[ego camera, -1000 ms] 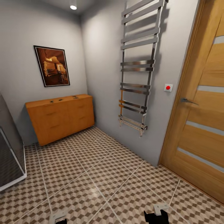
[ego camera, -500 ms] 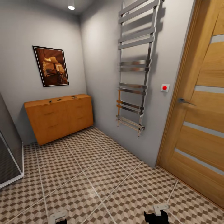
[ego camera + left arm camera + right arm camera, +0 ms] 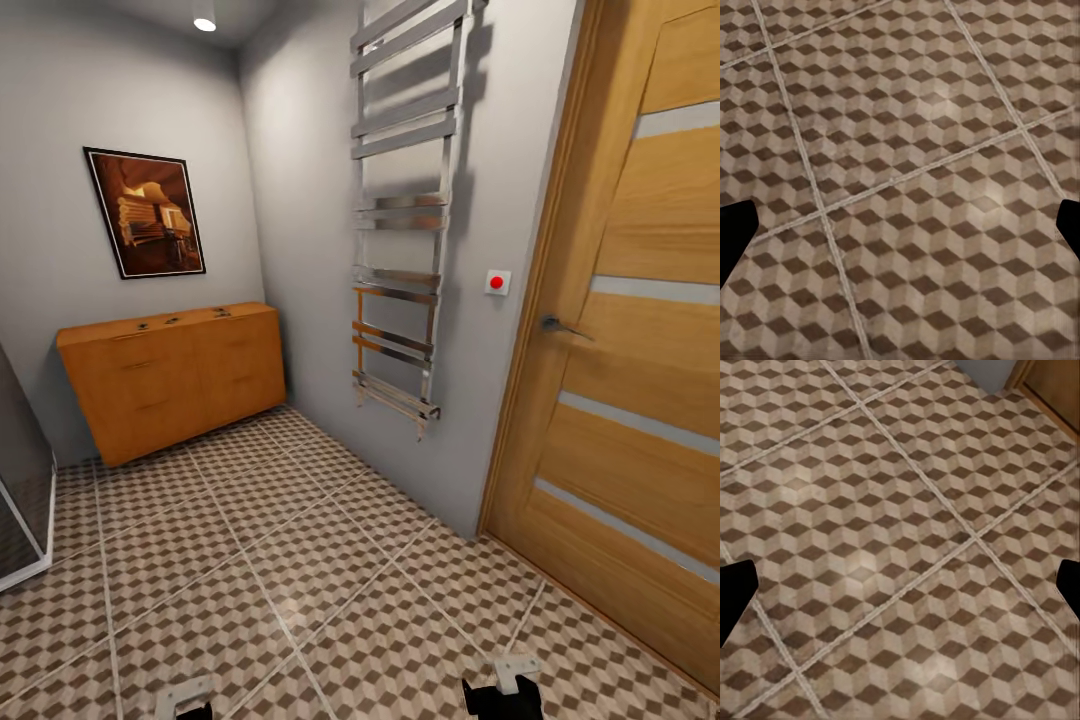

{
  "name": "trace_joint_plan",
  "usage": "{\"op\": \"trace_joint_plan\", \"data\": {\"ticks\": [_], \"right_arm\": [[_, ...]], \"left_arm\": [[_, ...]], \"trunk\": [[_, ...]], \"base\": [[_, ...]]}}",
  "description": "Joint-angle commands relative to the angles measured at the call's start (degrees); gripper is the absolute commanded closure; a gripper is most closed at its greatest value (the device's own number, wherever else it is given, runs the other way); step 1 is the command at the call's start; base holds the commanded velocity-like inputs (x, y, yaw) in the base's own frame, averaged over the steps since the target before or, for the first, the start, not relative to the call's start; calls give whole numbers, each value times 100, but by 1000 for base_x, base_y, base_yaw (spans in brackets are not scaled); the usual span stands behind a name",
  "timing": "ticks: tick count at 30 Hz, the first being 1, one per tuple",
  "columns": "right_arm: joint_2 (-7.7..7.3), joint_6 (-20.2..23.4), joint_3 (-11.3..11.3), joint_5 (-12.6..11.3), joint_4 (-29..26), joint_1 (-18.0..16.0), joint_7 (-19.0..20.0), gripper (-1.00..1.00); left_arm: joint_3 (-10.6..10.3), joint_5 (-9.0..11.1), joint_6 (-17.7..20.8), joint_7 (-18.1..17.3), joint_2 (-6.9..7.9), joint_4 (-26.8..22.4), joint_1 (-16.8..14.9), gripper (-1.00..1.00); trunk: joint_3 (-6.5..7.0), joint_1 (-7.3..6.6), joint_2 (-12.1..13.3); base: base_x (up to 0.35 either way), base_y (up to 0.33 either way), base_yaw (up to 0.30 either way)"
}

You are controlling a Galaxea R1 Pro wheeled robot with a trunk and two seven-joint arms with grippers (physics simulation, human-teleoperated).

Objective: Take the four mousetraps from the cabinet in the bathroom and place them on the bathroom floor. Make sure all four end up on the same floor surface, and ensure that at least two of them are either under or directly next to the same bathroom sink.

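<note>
The orange-brown cabinet (image 3: 170, 380) stands against the far wall at the left of the head view. Several small dark mousetraps (image 3: 172, 321) lie on its top, too small to make out in detail. The cube-patterned bathroom floor (image 3: 300, 560) stretches from the cabinet to me. My left gripper (image 3: 900, 232) hangs open over bare tiles, its dark fingertips (image 3: 735, 232) far apart. My right gripper (image 3: 900, 592) is open too, above tiles near a wall corner. Both are far from the cabinet and hold nothing. The sink is out of view.
A chrome towel radiator (image 3: 400, 220) hangs on the right wall, and beside it stands a tall wooden door (image 3: 640, 350) with a lever handle and a red wall button (image 3: 497, 282). A glass shower screen (image 3: 20, 480) edges in at the left. A framed picture (image 3: 145, 212) hangs above the cabinet.
The whole picture has slid leftward and the door takes more of the right side, so the camera has moved. Nothing in the room has shifted, and both grippers stay as they were.
</note>
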Motion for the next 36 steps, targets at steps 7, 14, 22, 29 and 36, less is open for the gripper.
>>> {"op": "trace_joint_plan", "data": {"ticks": [7, 14, 22, 29, 36], "right_arm": [[1, -11, 2, 56, 5, -4, -2, -100], [2, -10, 2, 60, 5, -4, -2, -100], [2, -9, 2, 59, 5, -4, -2, -100], [1, -13, 2, 60, 5, -4, -2, -100], [-2, -12, 2, 60, 19, -4, -2, -100]], "left_arm": [[-2, 27, -40, 520, -37, -31, -3, -100], [-10, 30, -31, 637, -41, -36, -3, -100], [-19, 22, -20, 647, -35, -29, -3, -100], [-28, 16, -19, 639, -32, -21, -3, -100], [-32, 21, -20, 636, -31, -13, -3, -100]], "trunk": [[-6, 0, -3], [-6, 0, -3], [-6, 0, -3], [-6, 0, -3], [-6, 0, -3]], "base": [[-46, -260, 0], [-11, -258, 0], [-1, -316, 0], [0, -335, 0], [0, -152, 0]]}}
